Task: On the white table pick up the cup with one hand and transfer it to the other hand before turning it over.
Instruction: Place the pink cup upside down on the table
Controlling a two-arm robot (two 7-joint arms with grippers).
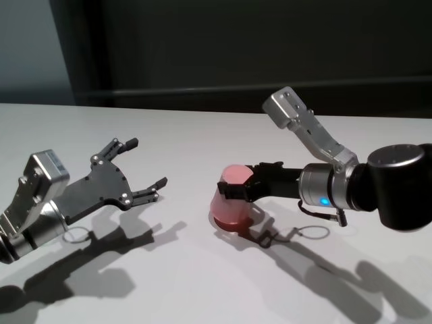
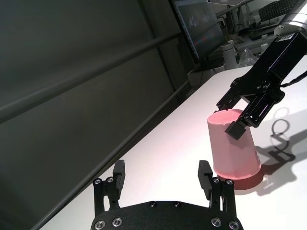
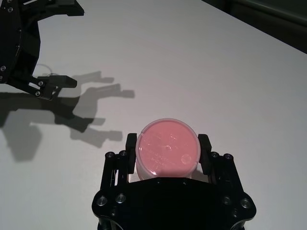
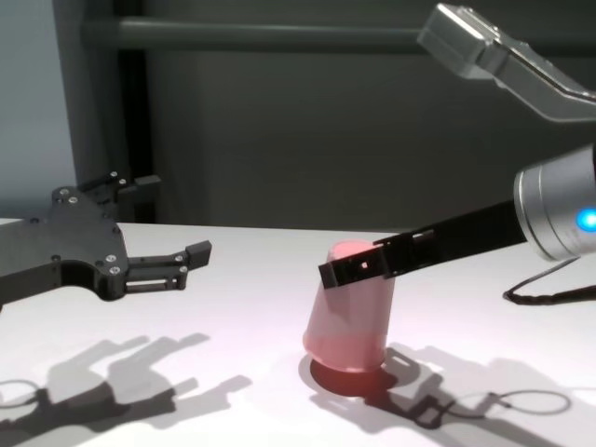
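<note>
Salmon-pink cup [image 1: 231, 202] is held upside down just above the white table [image 1: 202, 135], flat base up, wide rim just above the surface, slightly tilted in the chest view. In the head view it's a bit right of table centre, roughly 4 o'clock from the middle.

Right pincer [image 1: 231, 186] comes in from 3 o'clock, arm near horizontal, black fingers on either side of the cup's upper part near the base. Right wrist view: one finger pad [image 3: 205, 147] touches each side of the cup [image 3: 166, 152], the base disc filling the gap between them. Pincer is clamped on the cup. In the left wrist view the right pincer [image 2: 232, 116] grips the cup [image 2: 233, 146] just below its top. Cup rim looks to be slightly clear of the table; shadow directly beneath it.

Left pincer [image 1: 143, 169] hovers above the table at 9 o'clock from the cup, well apart from it, fingers spread wide, nothing between them. It points toward the cup. Left wrist view shows both fingertips [image 2: 119, 171] apart, with the cup beyond them.

Dark wall [image 1: 236, 47] behind the table's far edge.
</note>
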